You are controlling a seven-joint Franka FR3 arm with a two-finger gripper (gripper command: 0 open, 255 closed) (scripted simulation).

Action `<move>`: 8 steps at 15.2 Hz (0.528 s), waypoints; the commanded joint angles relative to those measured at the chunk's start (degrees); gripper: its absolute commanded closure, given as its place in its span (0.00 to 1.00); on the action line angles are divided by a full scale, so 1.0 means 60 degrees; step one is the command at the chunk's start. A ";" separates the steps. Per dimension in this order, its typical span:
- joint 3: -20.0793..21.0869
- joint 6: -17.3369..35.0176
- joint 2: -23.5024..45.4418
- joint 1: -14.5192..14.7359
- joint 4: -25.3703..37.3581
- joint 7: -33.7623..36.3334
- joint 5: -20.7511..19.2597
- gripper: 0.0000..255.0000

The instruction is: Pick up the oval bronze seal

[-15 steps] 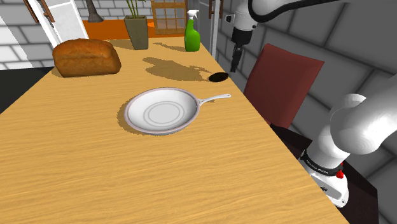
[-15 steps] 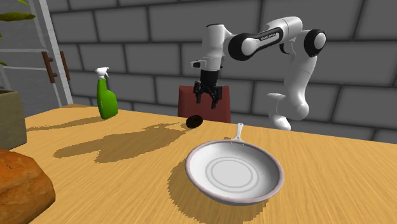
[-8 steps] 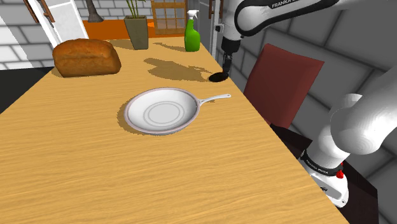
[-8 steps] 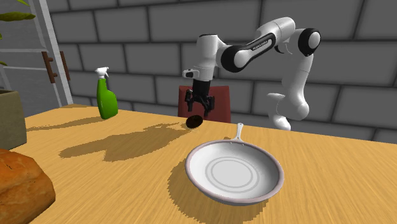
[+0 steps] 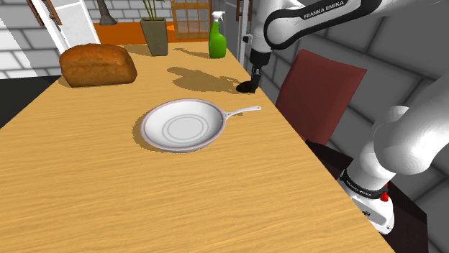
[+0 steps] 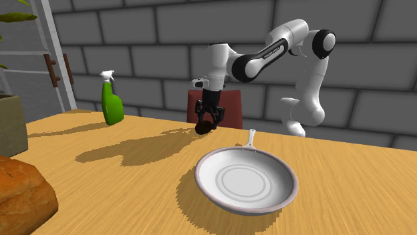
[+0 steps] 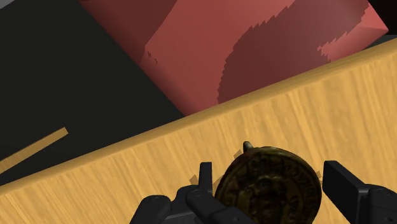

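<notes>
The oval bronze seal (image 7: 267,186) lies on the wooden table (image 5: 86,180) close to its edge, a dark embossed disc with a small knob. In the shoulder view the seal (image 5: 246,87) is beyond the pan's handle tip. My gripper (image 7: 272,179) is down at table level with the seal between its fingers, open. One finger (image 7: 205,178) is at the seal's rim and the other (image 7: 342,184) stands a little apart from it. The gripper (image 6: 206,124) covers most of the seal (image 6: 202,129) in the second exterior view.
A white frying pan (image 5: 183,126) sits mid-table, its handle pointing towards the table edge, to one side of the seal. A bread loaf (image 5: 97,65), a planter (image 5: 155,34) and a green spray bottle (image 5: 218,37) stand at the far end. A red chair back (image 5: 320,93) rises just past the table edge.
The arm came down to the seal from just above; the open fingers now stand on either side of it. The seal has not moved.
</notes>
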 commanded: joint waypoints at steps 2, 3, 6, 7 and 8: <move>0.0000 0.0005 0.0002 0.0000 -0.0002 0.0000 0.0000 1.00; 0.0000 0.0006 0.0002 0.0000 -0.0002 0.0000 0.0000 1.00; 0.0000 0.0005 0.0002 0.0000 -0.0002 0.0000 0.0000 1.00; 0.0006 0.0009 -0.0006 0.0003 -0.0014 0.0009 0.0000 1.00; 0.0009 -0.0123 -0.0042 0.0004 0.0083 0.0007 0.0001 1.00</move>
